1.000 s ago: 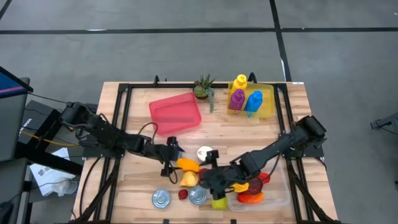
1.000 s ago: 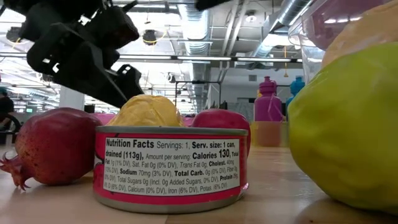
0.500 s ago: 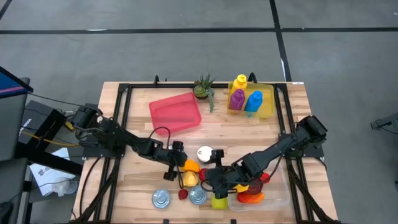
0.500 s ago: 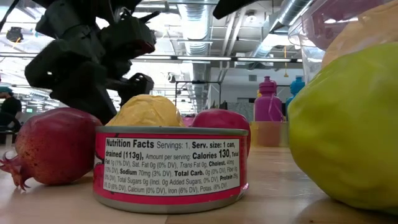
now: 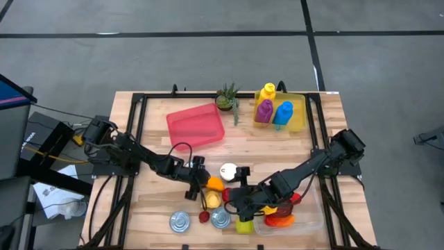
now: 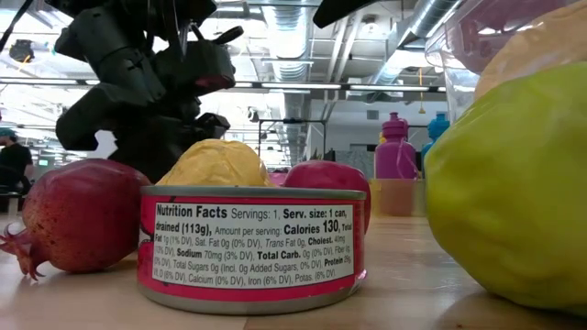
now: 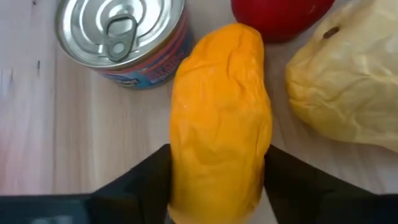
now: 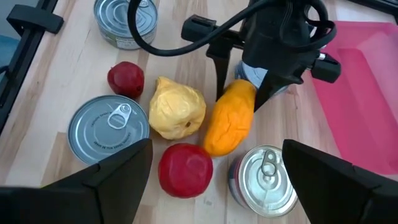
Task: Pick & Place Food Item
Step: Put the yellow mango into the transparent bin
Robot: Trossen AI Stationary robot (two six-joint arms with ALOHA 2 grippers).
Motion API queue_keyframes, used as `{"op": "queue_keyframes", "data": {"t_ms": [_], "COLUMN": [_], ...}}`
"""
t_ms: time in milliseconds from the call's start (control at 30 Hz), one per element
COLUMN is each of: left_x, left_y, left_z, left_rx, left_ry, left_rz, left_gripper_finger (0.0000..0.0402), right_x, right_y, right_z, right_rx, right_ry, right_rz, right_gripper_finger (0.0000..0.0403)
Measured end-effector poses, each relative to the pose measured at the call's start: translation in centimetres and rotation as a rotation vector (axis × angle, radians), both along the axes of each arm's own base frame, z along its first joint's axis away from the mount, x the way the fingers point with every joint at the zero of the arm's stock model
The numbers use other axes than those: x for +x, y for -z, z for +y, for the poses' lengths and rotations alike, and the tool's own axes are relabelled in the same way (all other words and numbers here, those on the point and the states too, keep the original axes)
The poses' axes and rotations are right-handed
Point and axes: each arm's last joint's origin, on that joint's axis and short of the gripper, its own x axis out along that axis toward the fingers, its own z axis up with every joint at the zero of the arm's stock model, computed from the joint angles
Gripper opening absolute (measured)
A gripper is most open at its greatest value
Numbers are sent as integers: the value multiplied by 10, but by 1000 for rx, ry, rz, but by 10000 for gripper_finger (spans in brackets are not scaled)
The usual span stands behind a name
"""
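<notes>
Orange against pale wood, the mango (image 7: 219,118) lay low in the centre of the high view, and the left gripper (image 8: 238,84), hovering wide a second earlier, had dropped over it with fingers (image 7: 142,180) now pressing both flanks, apparently mid-squeeze. A lift looked imminent. Room was tight: yellow quince (image 8: 178,116), red apple (image 8: 185,170) and tuna can (image 7: 124,38) crowded close. Lower right, the right gripper (image 5: 239,201) waited, spread and empty.

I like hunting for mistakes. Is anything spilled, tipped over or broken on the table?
Nothing stands out. The cans stand upright, the fruit looks whole, and the left claw simply straddles the orange fruit.
</notes>
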Motion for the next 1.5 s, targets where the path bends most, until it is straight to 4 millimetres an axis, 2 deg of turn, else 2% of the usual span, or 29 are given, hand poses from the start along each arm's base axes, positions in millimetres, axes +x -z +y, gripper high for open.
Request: {"op": "queue_keyframes", "data": {"t_ms": [67,500,600,800,900,1000,1267,1400,1500], "left_x": [0,-1,-3,-14,-24,-39,-83,-103,-114], "left_y": [-1,-7,-18,-57,-76,-85,-82,-76,-72], "left_z": [0,3,4,8,12,16,25,32,36], "left_rx": [5,60,53,-1,-32,-68,-186,-266,-282], "left_ry": [-5,-76,-89,-120,-143,-168,-208,-211,-201], "left_rz": [-3,-45,-78,-217,-294,-373,-699,-868,-964], "left_gripper_finger": [188,188,188,188,188,188,188,188,188], "right_x": [0,1,2,6,8,12,21,28,35], "right_y": [0,0,-2,-6,-9,-12,-20,-26,-20], "right_z": [0,2,4,6,10,17,31,20,3], "right_rx": [3,11,11,9,-14,-42,-116,-71,-44], "right_ry": [3,1,-12,-35,-38,-61,-162,-139,-95], "right_rz": [-1,-18,-37,-91,-159,-265,-592,-737,-786], "right_gripper_finger": [347,347,347,347,347,344,326,326,333]}}
